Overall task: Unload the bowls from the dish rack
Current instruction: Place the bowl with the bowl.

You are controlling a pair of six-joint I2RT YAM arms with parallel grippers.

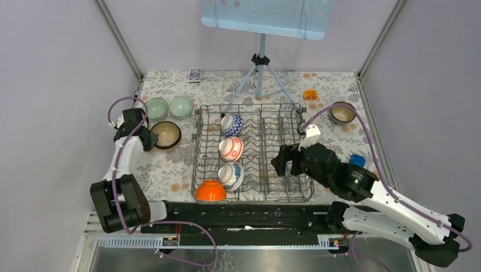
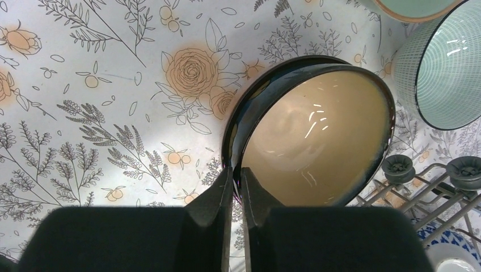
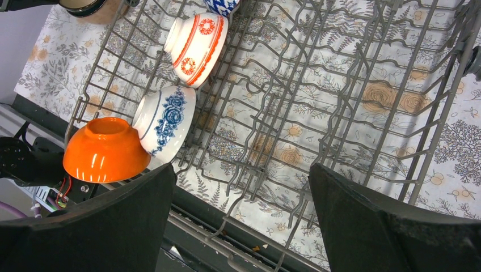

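Observation:
The grey wire dish rack (image 1: 272, 158) holds a column of bowls on its left side: a blue-and-white bowl (image 1: 231, 124), a red-and-white bowl (image 1: 231, 149), a second blue-and-white bowl (image 1: 231, 176) and an orange bowl (image 1: 210, 191). Left of the rack, on the cloth, are two pale green bowls (image 1: 156, 108) and a dark brown bowl (image 1: 166, 134). My left gripper (image 2: 237, 173) is shut on the near rim of that dark brown bowl (image 2: 317, 141). Another brown bowl (image 1: 342, 112) sits right of the rack. My right gripper (image 3: 241, 181) hangs open above the rack's front right part, holding nothing.
A blue-grey tripod stand (image 1: 260, 73) straddles the rack's far edge. A small dark box (image 1: 194, 75) lies at the back, a small orange object (image 1: 309, 94) at the back right, and a blue object (image 1: 356, 160) right of the rack. Walls close in both sides.

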